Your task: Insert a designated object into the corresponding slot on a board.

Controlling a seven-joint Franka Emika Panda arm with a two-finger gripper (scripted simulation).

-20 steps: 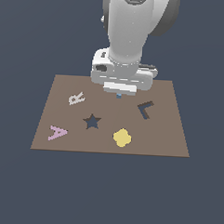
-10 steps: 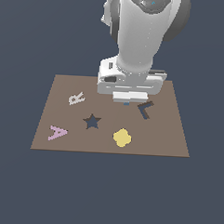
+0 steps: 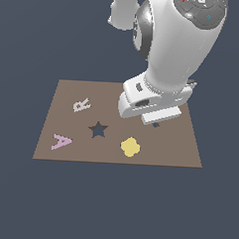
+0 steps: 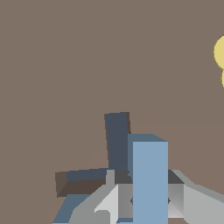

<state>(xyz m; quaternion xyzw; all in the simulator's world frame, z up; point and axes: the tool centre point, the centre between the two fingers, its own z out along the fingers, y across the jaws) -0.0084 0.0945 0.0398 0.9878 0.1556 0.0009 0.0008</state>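
In the wrist view my gripper (image 4: 148, 200) is shut on the designated object (image 4: 149, 175), a light-blue flat piece standing between the grey fingers (image 4: 107, 203). The slot (image 4: 117, 140), a dark navy L-shaped recess, lies in the board (image 4: 65, 65) right beside and partly behind the piece. How high the piece hangs above the recess I cannot tell. In the exterior view the gripper (image 3: 159, 117) hangs low over the brown board (image 3: 68, 94) towards the exterior view's right, and the white hand hides the piece and nearly all of the slot.
On the board sit a white R (image 3: 81, 105), a dark star-shaped recess (image 3: 97, 130), a pink A (image 3: 61, 141) and a yellow rounded piece (image 3: 130, 147). That yellow piece (image 4: 220, 52) also shows at the wrist view's edge.
The hand has moved towards the exterior view's right and lower over the board. It now covers the L-shaped recess that showed beside it before.
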